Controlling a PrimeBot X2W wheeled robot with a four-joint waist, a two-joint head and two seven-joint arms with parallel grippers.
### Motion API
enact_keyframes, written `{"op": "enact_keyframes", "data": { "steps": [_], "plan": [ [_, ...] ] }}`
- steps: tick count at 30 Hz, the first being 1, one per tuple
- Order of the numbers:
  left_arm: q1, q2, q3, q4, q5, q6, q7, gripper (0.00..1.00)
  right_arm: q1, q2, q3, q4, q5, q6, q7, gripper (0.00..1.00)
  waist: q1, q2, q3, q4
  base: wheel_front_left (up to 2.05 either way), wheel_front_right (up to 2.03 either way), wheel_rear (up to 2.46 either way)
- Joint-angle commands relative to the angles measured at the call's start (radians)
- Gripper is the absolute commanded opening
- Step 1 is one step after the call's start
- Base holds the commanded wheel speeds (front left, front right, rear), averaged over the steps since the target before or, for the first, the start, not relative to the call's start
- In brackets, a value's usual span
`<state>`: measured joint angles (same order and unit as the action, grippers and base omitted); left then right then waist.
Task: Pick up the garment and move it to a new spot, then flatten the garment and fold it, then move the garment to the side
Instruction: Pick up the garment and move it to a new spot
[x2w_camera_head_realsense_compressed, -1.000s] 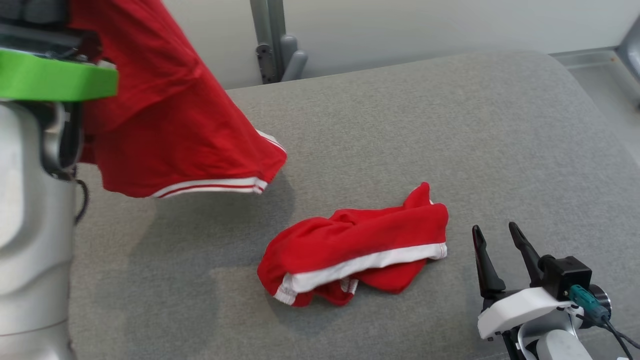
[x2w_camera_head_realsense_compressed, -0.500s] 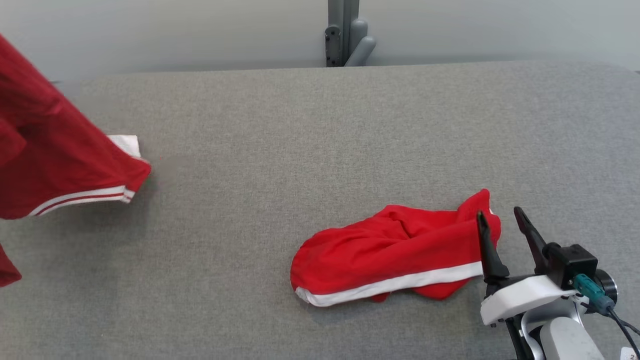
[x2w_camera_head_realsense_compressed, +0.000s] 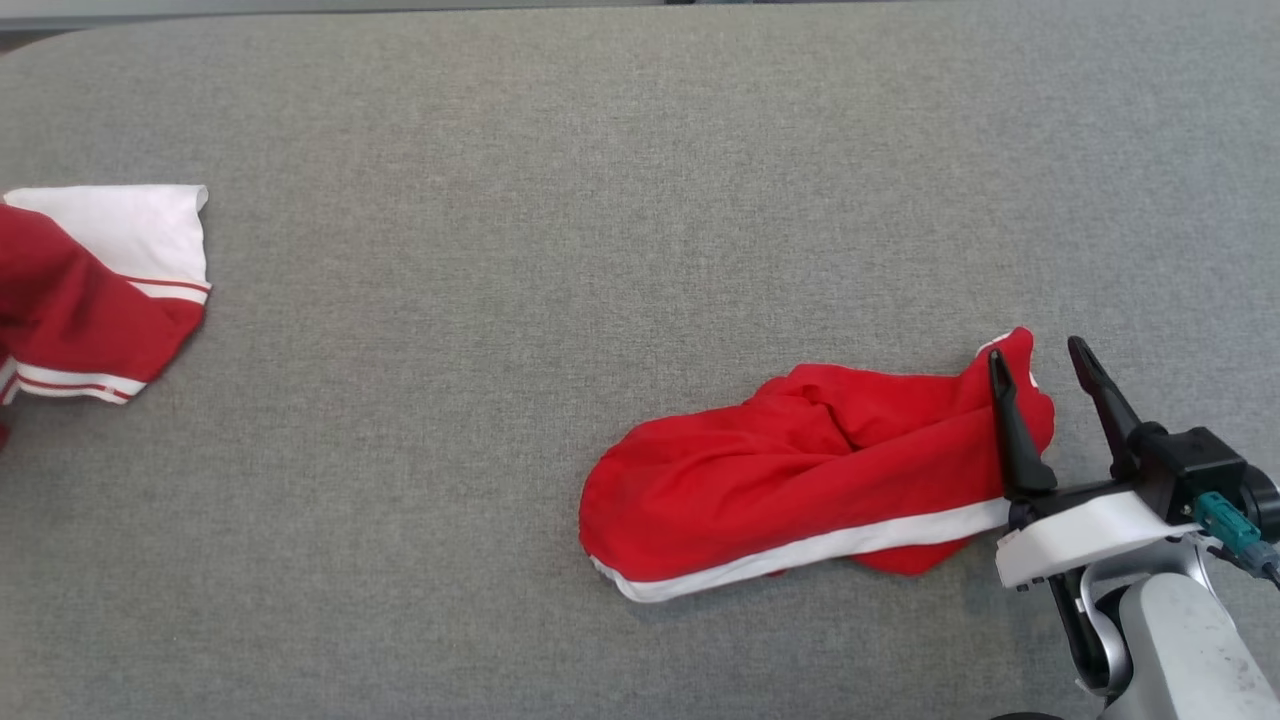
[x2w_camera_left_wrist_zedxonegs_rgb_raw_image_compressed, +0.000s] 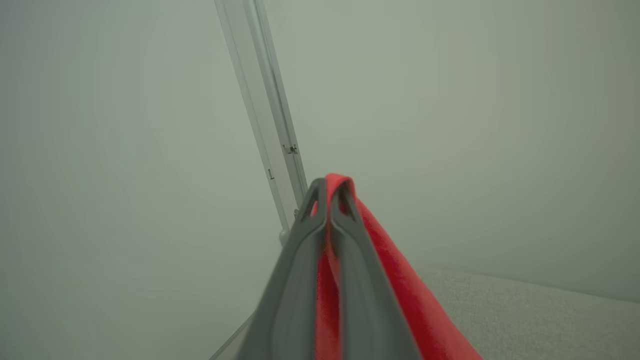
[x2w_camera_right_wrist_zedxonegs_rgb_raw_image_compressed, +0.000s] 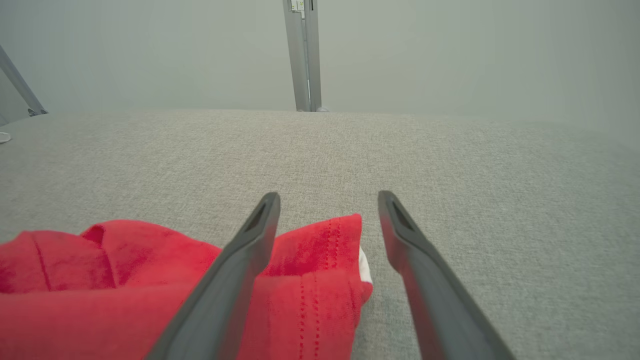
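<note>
Left gripper (x2w_camera_left_wrist_zedxonegs_rgb_raw_image_compressed: 330, 189) clamped on the garment (x2w_camera_head_realsense_compressed: 85, 300): light, limp jersey, likely best held at shoulder seams; right gripper (x2w_camera_head_realsense_compressed: 1035, 352) spread, empty.

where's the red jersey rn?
The red jersey shows at the head view's far left edge, well left of the crumpled white-striped red garment by the right gripper; the left gripper is shut on its fabric.

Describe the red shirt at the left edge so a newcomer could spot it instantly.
Start at the wide grey cloth surface and go to its far left edge. The garment there is red with a white sleeve and thin red-and-white striped trim, while the crumpled red bundle near the right end effector carries just one plain white band.
</note>
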<state>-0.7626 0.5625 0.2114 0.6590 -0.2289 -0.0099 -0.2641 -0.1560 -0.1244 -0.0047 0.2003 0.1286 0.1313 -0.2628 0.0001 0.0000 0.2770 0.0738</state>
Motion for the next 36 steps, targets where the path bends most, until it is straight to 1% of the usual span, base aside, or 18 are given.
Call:
{"op": "enact_keyframes", "data": {
  "steps": [1, 2, 3, 4, 5, 6, 7, 11, 14, 15, 21, 23, 27, 30, 33, 36],
  "plan": [
    [0.037, -0.023, 0.026, 0.032, -0.011, 0.013, -0.001, 0.00, -0.025, -0.010, 0.005, -0.009, 0.003, -0.001, -0.003, 1.00, -0.0001, 0.0000, 0.039, -0.016, 0.00, 0.00, 0.00],
    [0.054, -0.043, 0.039, 0.055, -0.025, 0.010, -0.001, 0.00, -0.027, -0.008, 0.006, -0.015, -0.001, -0.001, -0.003, 1.00, -0.0001, 0.0000, 0.044, -0.022, 0.00, 0.00, 0.00],
    [0.087, -0.077, 0.057, 0.089, -0.040, -0.003, -0.001, 0.44, -0.037, -0.006, 0.007, -0.023, 0.004, -0.001, -0.003, 1.00, -0.0001, 0.0000, 0.054, -0.033, 0.00, 0.00, 0.00],
    [0.099, -0.101, 0.067, 0.106, -0.057, -0.017, -0.001, 0.48, -0.041, -0.005, 0.008, -0.028, 0.007, -0.001, -0.003, 1.00, -0.0001, 0.0000, 0.057, -0.037, 0.00, 0.00, 0.00],
    [0.114, -0.123, 0.065, 0.123, -0.065, -0.045, -0.001, 0.70, -0.043, -0.004, 0.009, -0.030, 0.009, -0.001, -0.003, 1.00, -0.0001, 0.0000, 0.057, -0.041, 0.00, 0.00, 0.00],
    [0.128, -0.138, 0.051, 0.139, -0.059, -0.067, -0.001, 0.97, -0.045, -0.002, 0.011, -0.030, 0.010, -0.001, -0.003, 1.00, -0.0001, 0.0000, 0.056, -0.045, 0.00, 0.00, 0.00],
    [0.137, -0.150, 0.052, 0.144, -0.057, -0.074, -0.001, 1.00, -0.044, 0.000, 0.007, -0.031, 0.011, -0.001, -0.003, 1.00, -0.0001, 0.0000, 0.052, -0.047, 0.00, 0.00, 0.00],
    [0.187, -0.213, 0.068, 0.142, -0.064, -0.095, -0.001, 1.00, -0.033, 0.012, 0.003, -0.024, 0.014, -0.001, -0.003, 1.00, -0.0001, 0.0000, 0.025, -0.051, 0.00, 0.00, 0.00],
    [0.231, -0.249, 0.076, 0.102, -0.050, -0.104, -0.001, 1.00, -0.026, 0.026, 0.007, -0.017, 0.015, -0.001, -0.003, 1.00, -0.0001, 0.0000, -0.004, -0.053, 0.00, 0.00, 0.00],
    [0.231, -0.249, 0.076, 0.102, -0.050, -0.104, -0.001, 1.00, -0.026, 0.026, 0.007, -0.017, 0.015, -0.001, -0.003, 1.00, -0.0001, 0.0000, -0.004, -0.053, 0.00, 0.00, 0.00],
    [0.344, -0.325, 0.058, -0.016, -0.009, -0.118, -0.001, 1.00, -0.007, 0.048, 0.015, -0.002, 0.017, -0.001, -0.003, 1.00, -0.0001, 0.0000, -0.070, -0.057, 0.00, 0.00, 0.00],
    [0.387, -0.360, 0.052, -0.067, 0.000, -0.120, -0.001, 1.00, 0.000, 0.055, 0.021, 0.003, 0.016, -0.001, -0.003, 1.00, -0.0001, 0.0000, -0.092, -0.061, 0.00, 0.00, 0.00],
    [0.461, -0.424, 0.011, -0.153, 0.022, -0.121, -0.001, 1.00, 0.022, 0.062, 0.027, 0.011, 0.011, -0.001, -0.003, 1.00, -0.0001, 0.0000, -0.131, -0.066, 0.00, 0.00, 0.00],
    [0.510, -0.462, -0.020, -0.189, 0.019, -0.121, -0.001, 1.00, 0.042, 0.066, 0.036, 0.015, 0.000, -0.001, -0.003, 1.00, -0.0001, 0.0000, -0.159, -0.070, 0.00, 0.00, 0.00],
    [0.544, -0.491, -0.059, -0.198, 0.007, -0.120, -0.001, 1.00, 0.052, 0.067, 0.046, 0.024, 0.001, -0.001, -0.003, 1.00, -0.0001, 0.0000, -0.182, -0.078, 0.00, 0.00, 0.00],
    [0.579, -0.502, -0.087, -0.207, 0.000, -0.120, -0.001, 1.00, 0.065, 0.069, 0.059, 0.030, 0.000, -0.001, -0.003, 1.00, -0.0001, 0.0000, -0.208, -0.087, 0.00, 0.00, 0.00]
  ]
}}
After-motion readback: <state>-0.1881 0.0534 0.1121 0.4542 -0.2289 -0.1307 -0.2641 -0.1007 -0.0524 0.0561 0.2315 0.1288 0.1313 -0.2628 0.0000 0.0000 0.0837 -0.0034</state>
